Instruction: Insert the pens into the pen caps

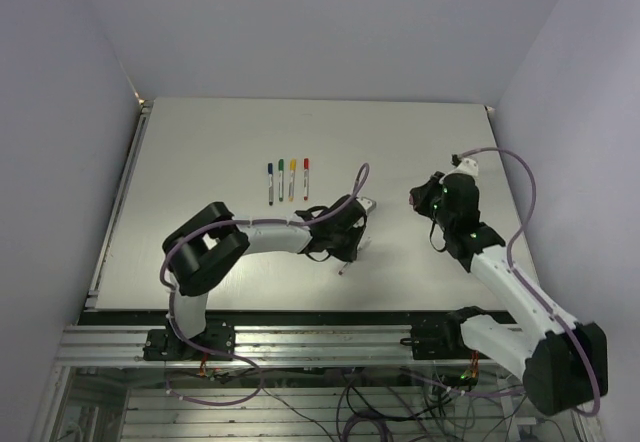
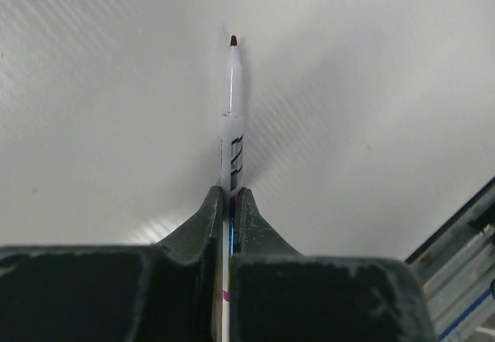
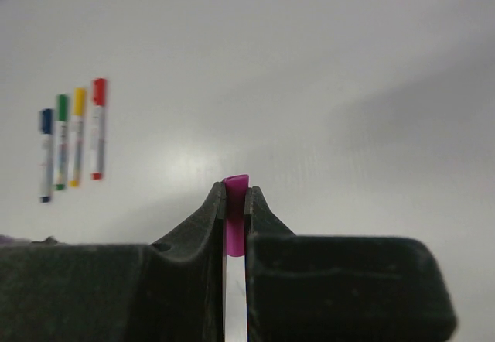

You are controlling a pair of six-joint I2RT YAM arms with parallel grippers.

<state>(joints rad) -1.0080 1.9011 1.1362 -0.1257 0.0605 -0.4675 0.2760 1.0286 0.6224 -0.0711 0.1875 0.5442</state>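
Observation:
My left gripper (image 2: pixel 231 195) is shut on a pale pen (image 2: pixel 232 129) that sticks out ahead of the fingers, its bare dark magenta tip (image 2: pixel 233 41) just above the white table. In the top view this gripper (image 1: pixel 350 245) is at the table's middle, with the pen (image 1: pixel 345 265) pointing away from the near edge. My right gripper (image 3: pixel 236 193) is shut on a magenta pen cap (image 3: pixel 235 182), whose open end pokes out past the fingertips. From above, the right gripper (image 1: pixel 416 200) hangs to the right of the left one, apart from it; the cap is partly visible there.
Several capped pens lie side by side beyond the left gripper, with blue (image 1: pixel 270 183), green (image 1: pixel 281 179), yellow (image 1: pixel 292 178) and red (image 1: pixel 306 177) caps. They also show in the right wrist view, the red-capped pen (image 3: pixel 97 129) nearest. The table's metal frame (image 2: pixel 464 272) runs along the near edge.

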